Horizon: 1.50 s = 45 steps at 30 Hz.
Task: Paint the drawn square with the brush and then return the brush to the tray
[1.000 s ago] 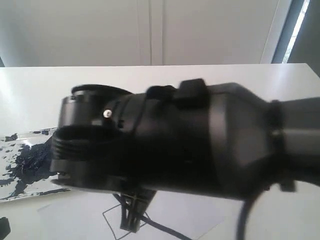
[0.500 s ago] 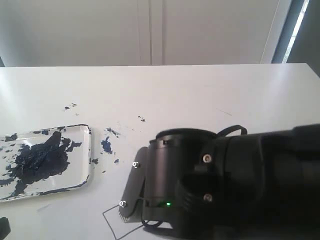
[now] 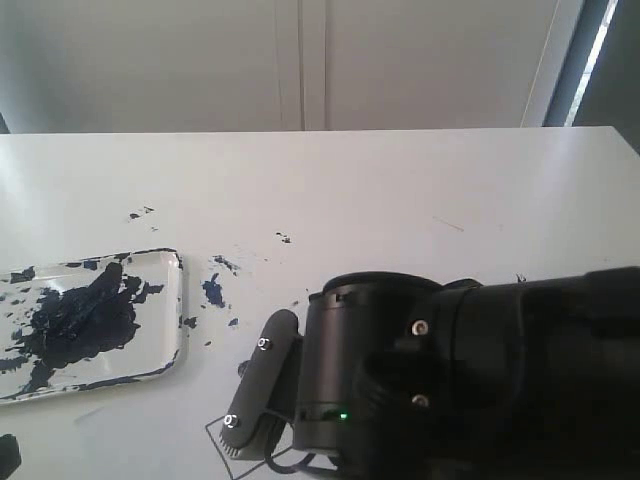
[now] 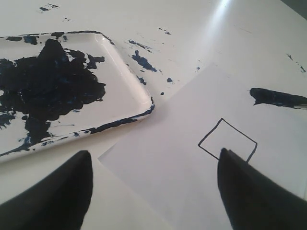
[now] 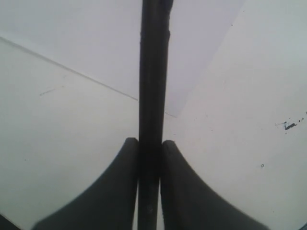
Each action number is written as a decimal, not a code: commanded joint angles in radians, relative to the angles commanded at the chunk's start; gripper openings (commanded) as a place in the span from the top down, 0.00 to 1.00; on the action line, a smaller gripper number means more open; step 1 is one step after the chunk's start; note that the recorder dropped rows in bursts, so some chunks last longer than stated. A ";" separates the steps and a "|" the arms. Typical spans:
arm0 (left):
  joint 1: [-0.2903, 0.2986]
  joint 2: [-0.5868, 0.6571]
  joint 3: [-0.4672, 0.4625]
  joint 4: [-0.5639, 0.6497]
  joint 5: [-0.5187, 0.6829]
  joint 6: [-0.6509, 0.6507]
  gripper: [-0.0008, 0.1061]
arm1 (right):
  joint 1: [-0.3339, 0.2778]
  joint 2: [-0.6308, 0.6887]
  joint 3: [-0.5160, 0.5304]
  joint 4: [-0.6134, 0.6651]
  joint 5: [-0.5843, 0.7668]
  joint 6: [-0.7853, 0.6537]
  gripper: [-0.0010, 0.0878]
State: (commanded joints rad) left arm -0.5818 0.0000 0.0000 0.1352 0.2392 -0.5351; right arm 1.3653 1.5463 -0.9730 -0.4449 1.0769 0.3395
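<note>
Bright, soft daylight floods the white surface (image 3: 400, 190), with faint shadows only. Glare streaks it in the left wrist view and glints on the tray (image 4: 144, 103) rim. The brush (image 5: 152, 96) and the right arm (image 3: 480, 380) loom dark, blurred.

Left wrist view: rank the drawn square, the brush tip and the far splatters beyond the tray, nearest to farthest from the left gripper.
From the left gripper:
1. drawn square, just past one fingertip, on the paper.
2. brush tip, beyond the square, over the paper's far part.
3. far splatters, past the far edge of the tray.
</note>
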 joint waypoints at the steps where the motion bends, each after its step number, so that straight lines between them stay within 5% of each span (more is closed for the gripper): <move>1: 0.000 0.000 0.000 0.000 0.000 0.000 0.29 | 0.000 0.000 0.000 0.003 -0.006 0.000 0.99; 15: 0.000 0.000 0.000 0.000 -0.022 -0.007 0.29 | 0.000 0.000 0.000 0.003 -0.029 0.000 0.99; 23: 0.000 0.000 0.000 0.000 -0.227 -0.033 0.29 | 0.000 0.000 0.000 0.007 -0.034 -0.003 0.99; 25: 0.000 0.000 0.000 -0.015 -0.299 -0.143 0.29 | 0.000 0.000 0.000 0.007 -0.036 -0.003 0.99; 31: 0.000 0.000 0.000 -0.015 -0.189 -0.204 0.29 | 0.000 0.000 0.000 0.007 -0.036 -0.003 0.99; 37: -0.011 0.165 0.000 -0.066 -0.133 -0.163 0.29 | 0.000 0.000 0.000 0.007 -0.026 -0.010 0.99; 45: -0.195 0.511 -0.131 -0.071 -0.139 -0.070 0.29 | 0.000 0.000 0.000 0.009 0.001 -0.021 0.99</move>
State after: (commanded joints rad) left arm -0.7766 0.5106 -0.1311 0.0643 0.1000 -0.6051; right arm 1.3653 1.5463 -0.9730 -0.4363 1.0781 0.3186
